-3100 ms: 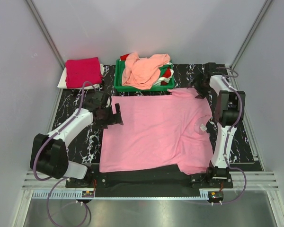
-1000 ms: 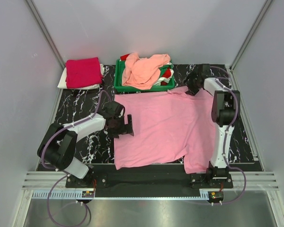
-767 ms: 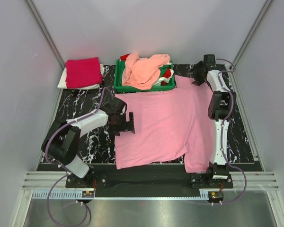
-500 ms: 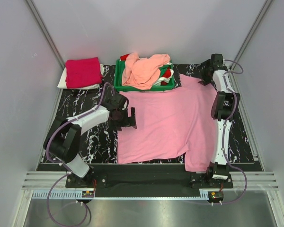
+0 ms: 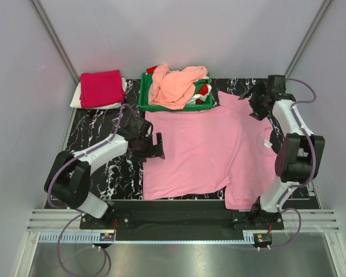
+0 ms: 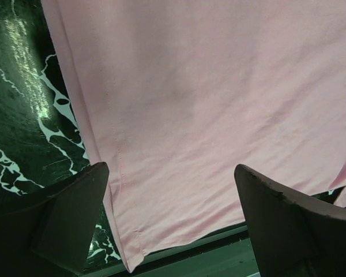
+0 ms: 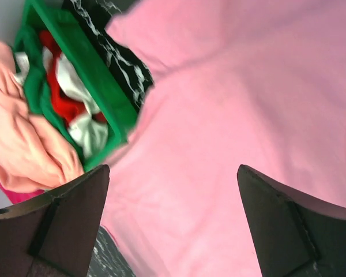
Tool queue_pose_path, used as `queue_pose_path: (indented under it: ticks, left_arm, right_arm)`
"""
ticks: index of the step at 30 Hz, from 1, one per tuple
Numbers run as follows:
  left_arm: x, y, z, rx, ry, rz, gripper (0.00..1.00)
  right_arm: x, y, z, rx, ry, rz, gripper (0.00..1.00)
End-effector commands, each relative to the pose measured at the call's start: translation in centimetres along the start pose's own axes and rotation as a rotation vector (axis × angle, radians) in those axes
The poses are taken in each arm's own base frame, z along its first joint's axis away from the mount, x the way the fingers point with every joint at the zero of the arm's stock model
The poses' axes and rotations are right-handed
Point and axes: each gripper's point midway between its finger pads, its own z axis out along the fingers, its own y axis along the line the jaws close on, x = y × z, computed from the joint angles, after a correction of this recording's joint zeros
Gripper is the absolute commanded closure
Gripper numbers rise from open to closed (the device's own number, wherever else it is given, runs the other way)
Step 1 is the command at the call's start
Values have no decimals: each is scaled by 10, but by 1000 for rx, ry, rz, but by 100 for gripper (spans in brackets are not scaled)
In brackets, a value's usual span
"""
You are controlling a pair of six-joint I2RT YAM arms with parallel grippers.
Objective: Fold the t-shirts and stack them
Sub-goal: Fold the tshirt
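Observation:
A bubblegum pink t-shirt (image 5: 210, 153) lies spread flat on the black marbled mat, its white neck label (image 5: 267, 143) toward the right. My left gripper (image 5: 155, 145) hovers open over the shirt's left hem. In the left wrist view the pink t-shirt (image 6: 207, 104) fills the space under the open left gripper (image 6: 173, 222), with nothing between the fingers. My right gripper (image 5: 257, 107) stands open above the far right sleeve. The right wrist view shows the pink t-shirt (image 7: 230, 115) below the empty right gripper (image 7: 173, 225).
A green tray (image 5: 143, 99) at the back holds a crumpled peach-salmon shirt (image 5: 176, 83) over red and white cloth. The tray (image 7: 98, 81) touches the pink shirt's far edge. A folded crimson shirt (image 5: 101, 86) lies on a white one at the back left. The mat (image 5: 98, 138) ends near the walls.
My right gripper has drawn the shirt's far right part to the right, opened and let it go. The shirt lies further right. The left gripper stayed open by the left hem.

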Motion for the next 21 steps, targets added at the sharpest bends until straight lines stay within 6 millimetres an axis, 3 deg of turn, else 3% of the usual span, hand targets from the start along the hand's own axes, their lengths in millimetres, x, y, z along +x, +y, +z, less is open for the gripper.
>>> queue_pose_path:
  ticks: [1,4,8,9,17,18,19,20,21]
  left_arm:
    - [-4,-17,11,70,-7,-2,3]
    - [-8,-20,23,68,7,0,3]
    - [-21,-20,39,33,27,20,3]
    - [-19,-12,49,-7,55,21,2]
    - [-62,25,61,-74,75,-39,3]
    - [-67,31,64,-89,80,-46,3]
    - [-81,29,62,-86,59,-34,3]
    - [-84,40,64,-112,78,-51,3]
    - [-90,43,64,-118,77,-59,3]
  right_arm:
    - [53,-65,-16,161,74,-39,0]
    - [84,-101,-18,223,138,-58,0]
    - [102,-122,-1,275,225,-86,0]
    - [103,-124,3,283,239,-94,0]
    - [83,-120,54,317,249,-96,0]
    - [73,-111,58,308,237,-99,0]
    - [76,-117,70,324,257,-96,0]
    - [75,-115,74,323,270,-95,0]
    - [62,-102,80,302,249,-106,0]
